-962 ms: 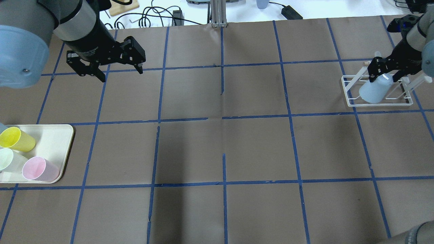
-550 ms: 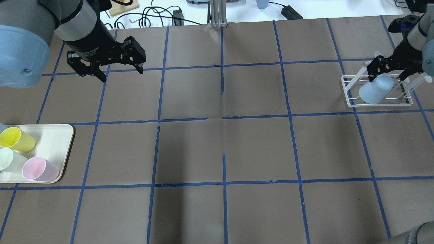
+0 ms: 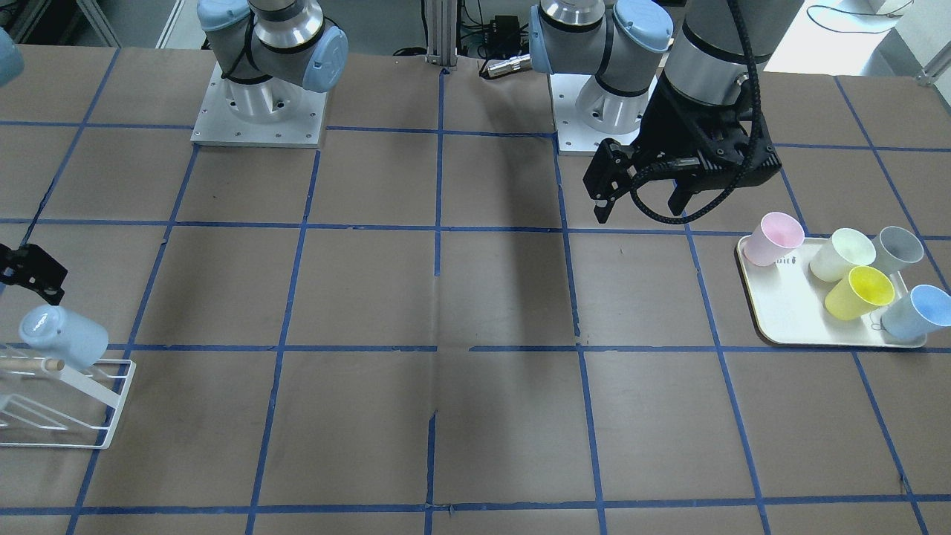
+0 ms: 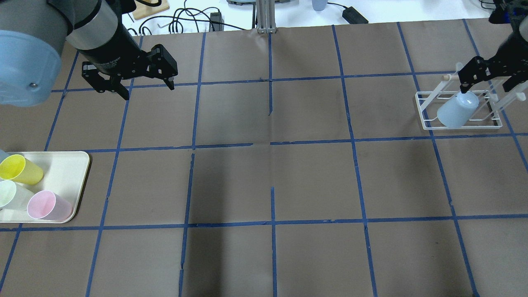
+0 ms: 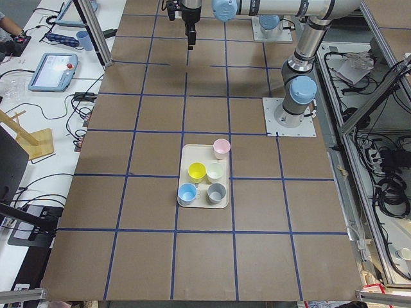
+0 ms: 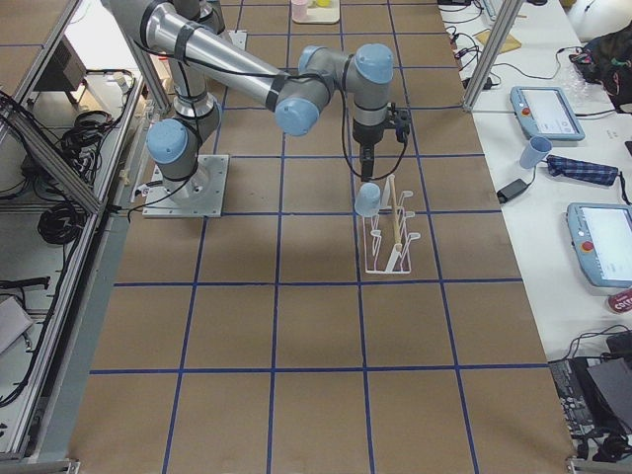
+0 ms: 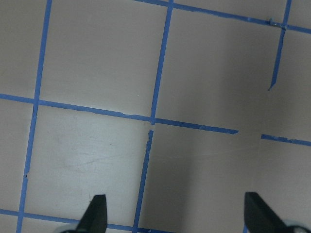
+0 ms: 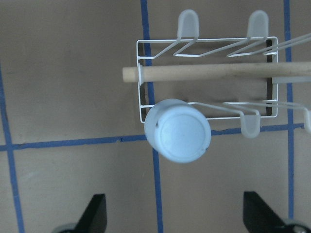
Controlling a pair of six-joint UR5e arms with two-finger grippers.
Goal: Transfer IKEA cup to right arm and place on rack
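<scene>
The light blue IKEA cup (image 4: 456, 110) sits upside down and tilted on a prong at one end of the white wire rack (image 4: 424, 119). It also shows in the front view (image 3: 63, 336) and the right wrist view (image 8: 178, 130). The rack's wooden rod (image 8: 209, 73) runs beside it. My right gripper (image 4: 486, 85) is open and empty, above the cup and apart from it; in its wrist view (image 8: 176, 216) both fingertips stand wide of the cup. My left gripper (image 4: 146, 90) is open and empty over bare table at the far left, also seen in the front view (image 3: 639, 212).
A cream tray (image 3: 780, 327) at the left arm's end holds a pink cup (image 3: 773, 238), a yellow cup (image 3: 862, 291), a pale green cup, a grey cup and a second blue cup (image 3: 917, 312). Cables (image 4: 185, 18) lie beyond the table's far edge.
My right gripper has opened off the blue cup and drawn up and back from it. The cup stays on the rack. The left arm has not moved.
</scene>
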